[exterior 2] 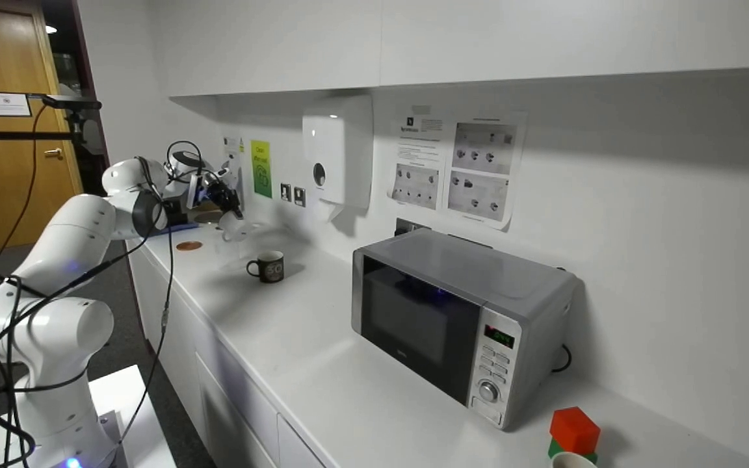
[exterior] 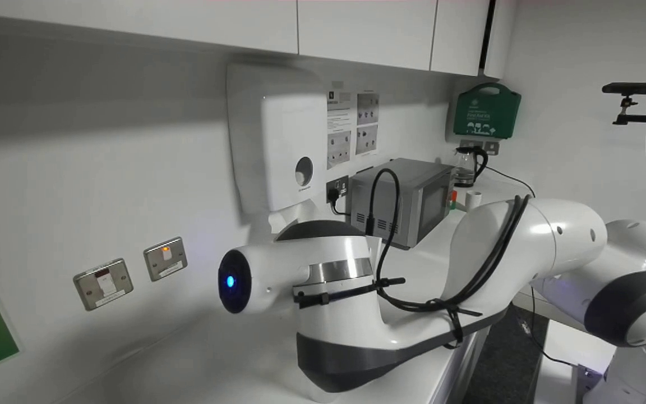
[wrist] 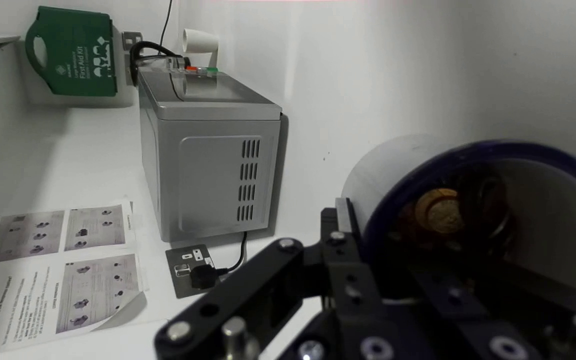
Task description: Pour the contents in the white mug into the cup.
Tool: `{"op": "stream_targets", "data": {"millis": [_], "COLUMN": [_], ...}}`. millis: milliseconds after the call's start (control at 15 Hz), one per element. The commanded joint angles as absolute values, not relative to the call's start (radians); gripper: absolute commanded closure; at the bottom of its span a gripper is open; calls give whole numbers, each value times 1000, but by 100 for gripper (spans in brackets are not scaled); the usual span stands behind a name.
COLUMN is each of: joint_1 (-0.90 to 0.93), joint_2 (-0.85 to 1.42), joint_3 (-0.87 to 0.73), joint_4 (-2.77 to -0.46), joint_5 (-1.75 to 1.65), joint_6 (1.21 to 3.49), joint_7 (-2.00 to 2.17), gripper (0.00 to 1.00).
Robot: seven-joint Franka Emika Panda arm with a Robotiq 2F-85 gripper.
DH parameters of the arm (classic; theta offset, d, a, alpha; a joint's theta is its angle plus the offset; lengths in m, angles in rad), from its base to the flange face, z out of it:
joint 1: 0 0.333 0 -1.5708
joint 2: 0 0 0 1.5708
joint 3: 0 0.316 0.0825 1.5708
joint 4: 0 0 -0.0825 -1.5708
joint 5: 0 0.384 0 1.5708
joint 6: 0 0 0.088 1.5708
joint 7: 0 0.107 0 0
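The white mug hangs over the far left part of the worktop, leaning well over with its mouth turned back towards the claw; the claw is closed on the mug's wall, one finger inside and one outside; just under it, in an exterior view, is what may be the cup, a faint pale form too washed out to be sure of. The weak point, I judge, is the grip; a pinch on one spot of the wall could let the mug swivel as the contents slide, and they would then scatter over the worktop; the finger inside the mouth could catch pieces on their way out; a mouth not lined up would drop them beside the cup, and lowering the mug too far could knock the cup over. The mug itself has a white outside, a dark blue rim and a pale inner wall; part of the rim runs out of the wrist view; the contents lie deep inside, a round orange-brown piece among darker ones, so the pour looks not yet made. Nearer and to the right stands the black mug, upright, its handle to the left; nearer again is the microwave.
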State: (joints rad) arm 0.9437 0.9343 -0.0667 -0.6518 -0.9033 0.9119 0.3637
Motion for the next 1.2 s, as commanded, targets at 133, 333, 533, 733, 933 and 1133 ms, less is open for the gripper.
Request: {"op": "stream_targets", "data": {"millis": [133,333,533,733,933,1133], "joint_1": [988,996,1000,1002,1004,1008], "joint_2": [992,1006,1022,1031,1042,1046], "joint_3": [-121,-130,-140,-147,-152,-160], "joint_4": [-562,-550,-533,-526,-516,-514], "joint_5": [-978,-993,-1004,-1018,-1031,-1042], "joint_6": [844,841,838,837,835,835], "joint_7": [260,241,222,208,187,172], "gripper": [99,99,99,99,99,99]}}
